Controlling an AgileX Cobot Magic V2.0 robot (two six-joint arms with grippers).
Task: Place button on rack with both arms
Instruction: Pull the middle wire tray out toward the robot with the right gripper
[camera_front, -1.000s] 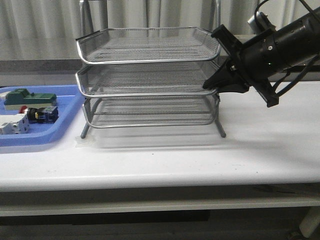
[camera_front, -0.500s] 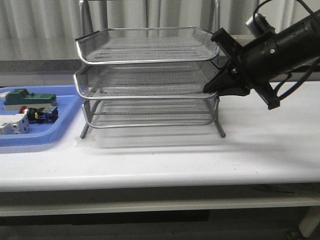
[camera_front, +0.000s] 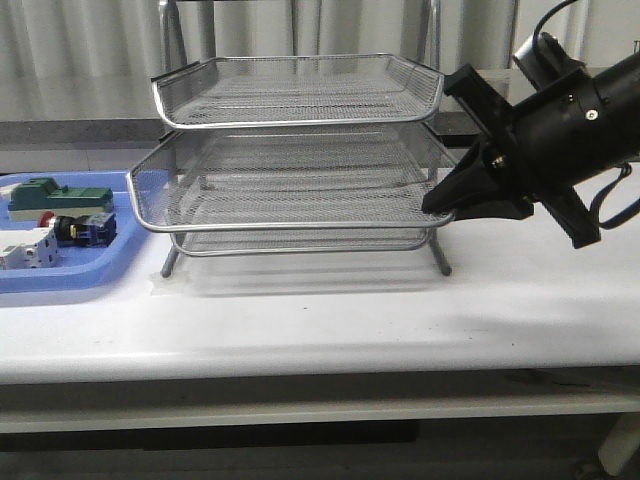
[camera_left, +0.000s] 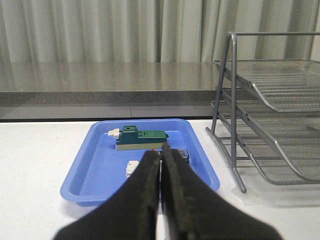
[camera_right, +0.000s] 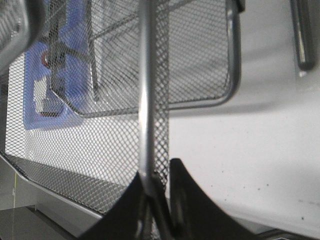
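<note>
The rack (camera_front: 300, 120) stands mid-table, three wire-mesh tiers. Its middle tier (camera_front: 290, 226) is drawn forward, out past the other two. My right gripper (camera_front: 440, 205) is shut on that tier's right rim; in the right wrist view the rim wire (camera_right: 146, 100) runs down between the fingers of the right gripper (camera_right: 157, 177). The button (camera_front: 75, 228) lies on its side in the blue tray (camera_front: 130, 250), red cap to the left. My left gripper (camera_left: 161, 150) hovers shut and empty near the tray, its fingers hiding most of the button (camera_left: 182, 156). The left gripper does not show in the front view.
A green block (camera_front: 60, 195) and a white block (camera_front: 25, 248) share the blue tray (camera_left: 100, 165) with the button. The rack's legs (camera_left: 232, 150) stand just right of the tray. A grey ledge and curtain run behind the table.
The right gripper has pulled back toward the table's front and lower, holding the rim. The middle tier has slid forward out of the rack with it.
</note>
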